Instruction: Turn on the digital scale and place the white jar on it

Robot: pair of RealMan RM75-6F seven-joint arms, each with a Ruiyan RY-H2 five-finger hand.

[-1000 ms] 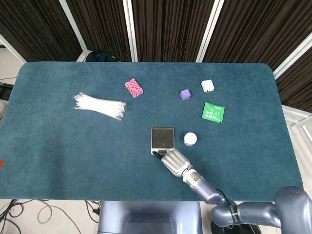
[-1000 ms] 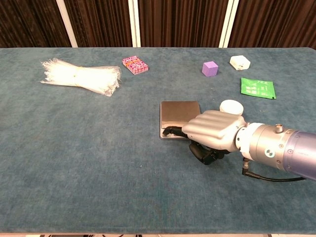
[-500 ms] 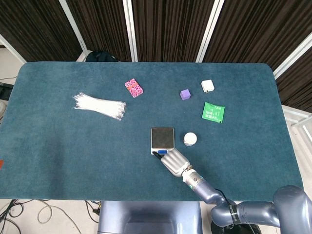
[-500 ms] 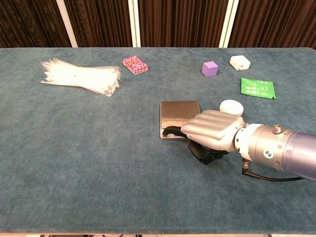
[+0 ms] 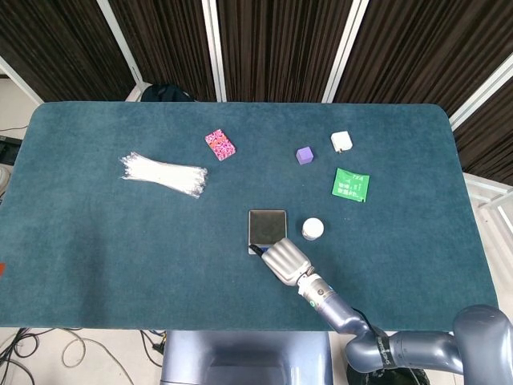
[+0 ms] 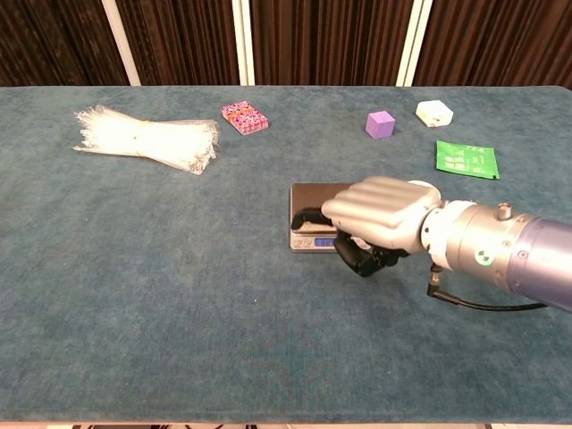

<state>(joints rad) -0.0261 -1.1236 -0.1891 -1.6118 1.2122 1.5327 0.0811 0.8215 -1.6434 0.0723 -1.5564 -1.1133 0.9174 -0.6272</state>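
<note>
Since the earlier frames, the right hand (image 6: 380,219) has risen off the table and now hangs over the near right portion of the digital scale (image 6: 315,207). Its fingers are curled in with nothing between them; one dark fingertip extends over the platform. The left hand appears in neither view.

Item count on the table (image 5: 96,241):
- one digital scale (image 5: 267,228)
- one white jar (image 5: 313,229)
- one purple cube (image 5: 304,155)
- one small white block (image 5: 341,141)
- one green packet (image 5: 351,184)
- one pink patterned packet (image 5: 220,144)
- one bundle of clear white strips (image 5: 164,173)

View differences: the chest view shows a lit blue display on the scale's front strip, uncovered below the hand. In the head view the right hand (image 5: 284,261) hides only part of that strip. The head view shows the whole jar, standing just to the right of the scale and apart from it. In the chest view the hand covers nearly all of the jar.

Task item appearance: the scale is a small, flat, near-square unit with a dark grey metallic platform and a silver front edge. The jar is small and round, with a white lid, and stands upright on the table.
</note>
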